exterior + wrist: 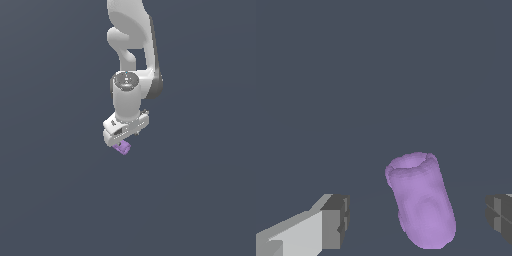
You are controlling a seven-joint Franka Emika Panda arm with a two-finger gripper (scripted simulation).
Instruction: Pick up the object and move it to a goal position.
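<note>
gripper (416, 220) wide open, holding nothing; purple object (422, 202) between fingers (336, 220), touching neither, lower frame

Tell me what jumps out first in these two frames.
The white arm hanging down mid-frame in the exterior view, alone against flat dark grey. Right under it sits the purple object. In the wrist view the object lies between the spread fingers, touching neither.

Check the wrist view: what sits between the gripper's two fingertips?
The purple object lies between the fingertips of the open gripper, touching neither; bare grey floor fills each gap. The exterior view hides this stretch.
</note>
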